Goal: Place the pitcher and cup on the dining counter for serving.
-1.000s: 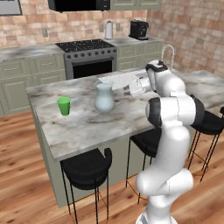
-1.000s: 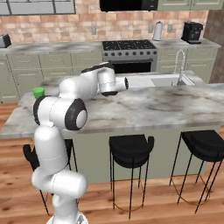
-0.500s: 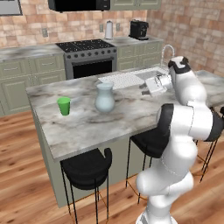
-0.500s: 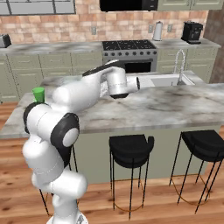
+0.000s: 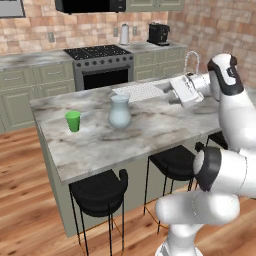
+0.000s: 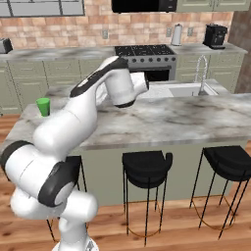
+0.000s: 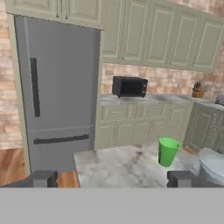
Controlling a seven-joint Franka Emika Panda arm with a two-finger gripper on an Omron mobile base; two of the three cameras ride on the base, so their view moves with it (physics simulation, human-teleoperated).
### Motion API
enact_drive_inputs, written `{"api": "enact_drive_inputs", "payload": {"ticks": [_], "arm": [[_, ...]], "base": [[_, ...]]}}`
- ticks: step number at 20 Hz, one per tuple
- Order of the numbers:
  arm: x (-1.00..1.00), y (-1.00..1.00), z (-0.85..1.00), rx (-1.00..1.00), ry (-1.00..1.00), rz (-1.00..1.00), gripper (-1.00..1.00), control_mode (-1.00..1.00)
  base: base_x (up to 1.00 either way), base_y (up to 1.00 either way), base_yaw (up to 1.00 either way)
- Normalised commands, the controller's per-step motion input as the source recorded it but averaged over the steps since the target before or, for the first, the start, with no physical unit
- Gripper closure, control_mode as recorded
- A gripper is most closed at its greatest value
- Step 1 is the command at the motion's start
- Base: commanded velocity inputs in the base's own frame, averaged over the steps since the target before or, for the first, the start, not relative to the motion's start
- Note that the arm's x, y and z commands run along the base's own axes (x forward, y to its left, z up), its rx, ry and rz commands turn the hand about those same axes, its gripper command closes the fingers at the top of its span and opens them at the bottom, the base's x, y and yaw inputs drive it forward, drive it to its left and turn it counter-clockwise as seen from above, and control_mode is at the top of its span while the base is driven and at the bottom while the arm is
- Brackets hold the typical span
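The pale blue-grey glass pitcher point(image 5: 120, 112) stands upright on the marbled dining counter point(image 5: 160, 130). The small green cup point(image 5: 73, 121) stands to its left, apart from it. My gripper point(image 5: 173, 86) hovers above the counter well to the right of the pitcher, open, with nothing between its fingers. In the hand view the gripper point(image 7: 113, 179) points along the counter point(image 7: 113, 166) toward the cup point(image 7: 168, 152), and the pitcher point(image 7: 213, 165) shows at the right edge. From the right base view the cup point(image 6: 43, 106) sits at the counter's point(image 6: 186, 117) far left end.
Black stools point(image 5: 100, 187) point(image 6: 147, 164) line the counter's near side. Behind it lie a white drainboard point(image 5: 140, 91) and a sink faucet point(image 5: 192, 60). A stove point(image 5: 100, 52) and white kettle point(image 5: 124, 34) stand at the back wall. A fridge point(image 7: 57, 87) and microwave point(image 7: 129, 86) are beyond the cup.
My arm has swung right, carrying the open gripper away from the pitcher. Pitcher and cup have stayed where they stood.
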Motion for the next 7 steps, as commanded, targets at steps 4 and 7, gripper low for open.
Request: {"api": "enact_drive_inputs", "payload": {"ticks": [4,7], "arm": [[-1.00,0.74,0.58,-0.17,-0.21,0.12,-1.00,-1.00],[-1.00,0.91,0.36,-0.31,-0.20,0.14,-1.00,-1.00]], "base": [[0.00,0.00,0.00],[0.00,0.00,0.00]]}}
